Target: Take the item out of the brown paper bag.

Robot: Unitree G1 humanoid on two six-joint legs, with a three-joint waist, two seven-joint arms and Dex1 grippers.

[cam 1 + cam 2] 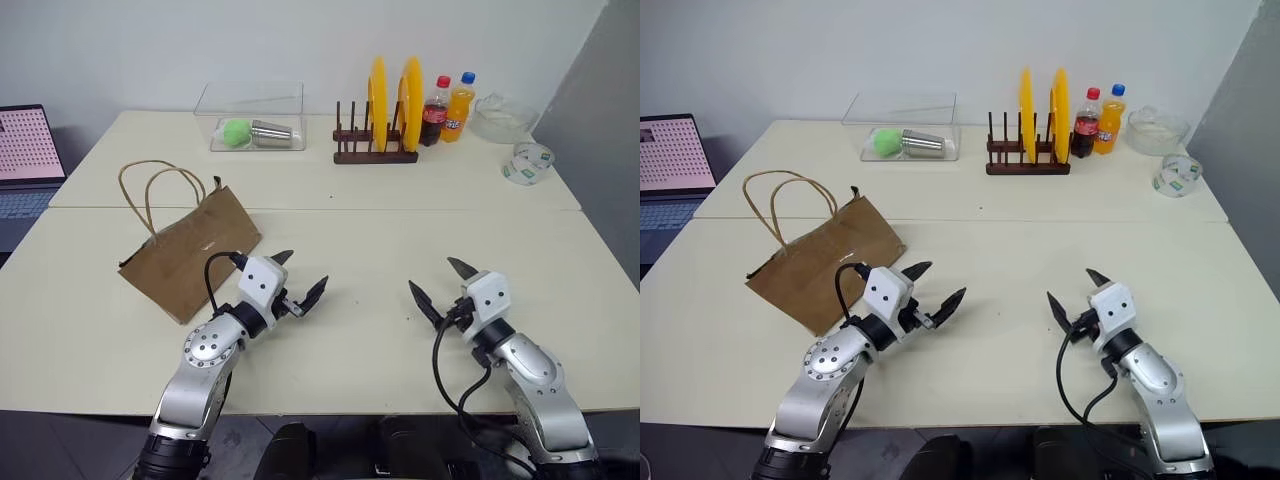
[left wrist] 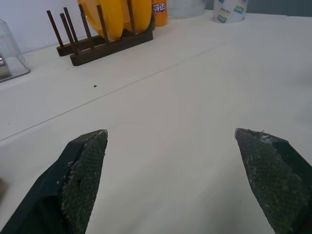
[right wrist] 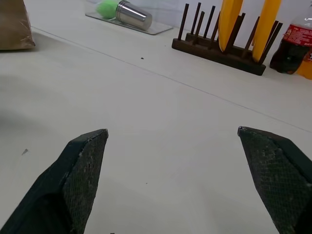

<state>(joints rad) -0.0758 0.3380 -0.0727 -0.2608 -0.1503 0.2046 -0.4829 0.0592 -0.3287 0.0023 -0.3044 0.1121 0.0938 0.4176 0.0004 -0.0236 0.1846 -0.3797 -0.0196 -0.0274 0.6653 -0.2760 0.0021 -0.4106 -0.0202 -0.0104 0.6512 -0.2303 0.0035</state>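
Note:
The brown paper bag [image 1: 192, 250] lies flat on the cream table [image 1: 400, 230] at the front left, its two string handles [image 1: 150, 190] looping toward the back left. The item is hidden; nothing of it shows outside the bag. My left gripper [image 1: 303, 275] hovers open just right of the bag's near corner, nothing between its fingers. My right gripper [image 1: 438, 280] stands open over bare table at the front right, also empty. One corner of the bag [image 3: 14, 27] shows in the right wrist view.
At the back stand a clear box [image 1: 252, 118] holding a green ball [image 1: 236, 131] and a steel cylinder [image 1: 275, 133], a wooden rack with yellow plates [image 1: 385, 115], two bottles [image 1: 447, 108], a glass bowl [image 1: 503, 117] and a tape roll [image 1: 528, 163]. A laptop [image 1: 28, 160] sits at the far left.

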